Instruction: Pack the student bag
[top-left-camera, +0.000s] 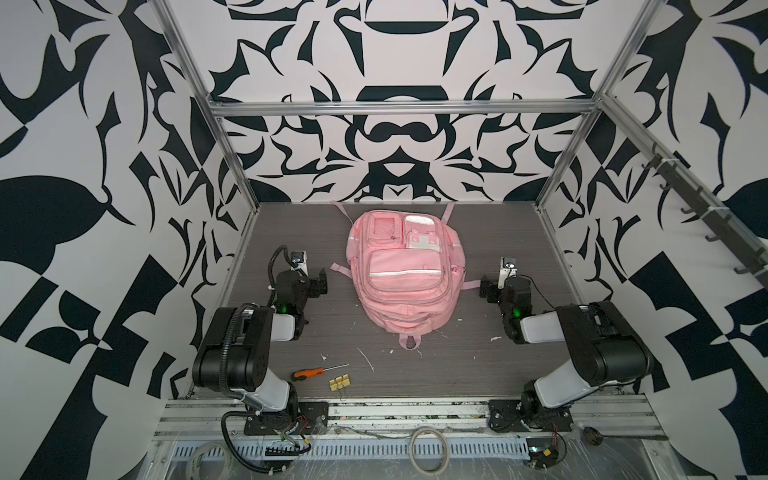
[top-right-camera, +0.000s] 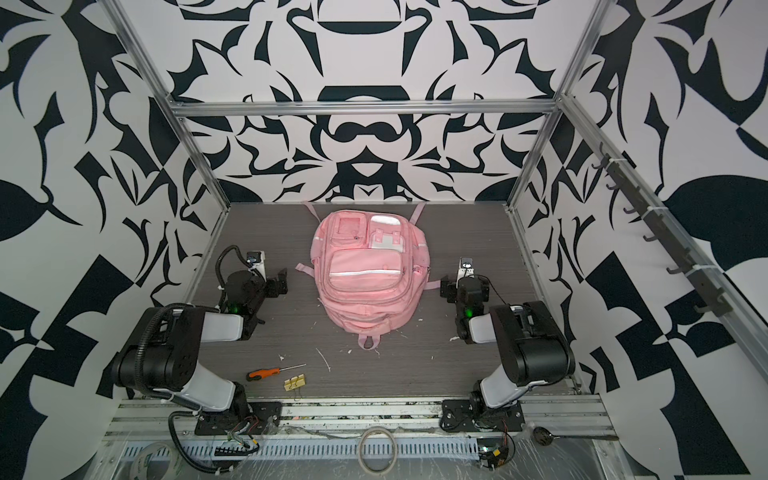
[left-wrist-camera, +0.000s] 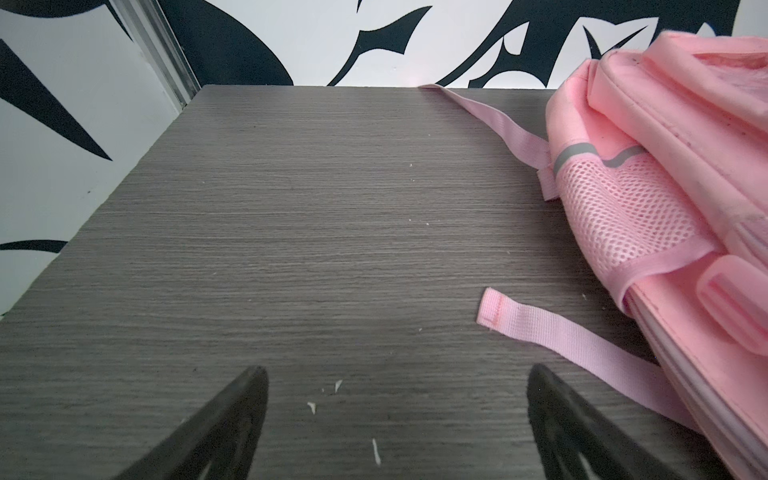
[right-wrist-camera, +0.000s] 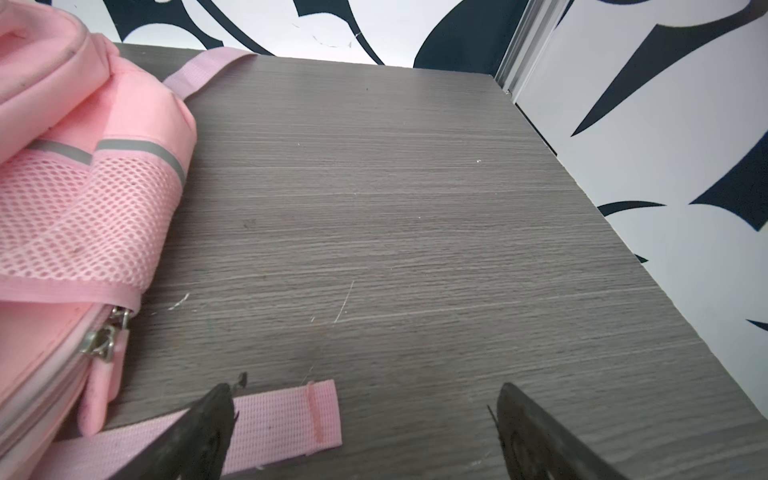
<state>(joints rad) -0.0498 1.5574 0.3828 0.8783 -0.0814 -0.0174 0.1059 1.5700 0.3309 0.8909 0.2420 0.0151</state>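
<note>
Lying front-up on the grey table, the student bag sits between two arms, neither of which touches its body.

From where I stand, the pink bag is in the middle of the table, nearer the back wall, with its carry loop pointing toward the near edge and its front pockets zipped shut. The left gripper hovers just beside the bag's left flank, fingers spread wide with nothing between them, and a loose strap end lies close by. The right gripper is on the opposite flank, also spread and holding nothing. One finger is over another flat strap end, but I cannot tell if it touches. Near the front edge, well apart from the bag, lie an orange-handled screwdriver and a yellow binder clip.
</note>
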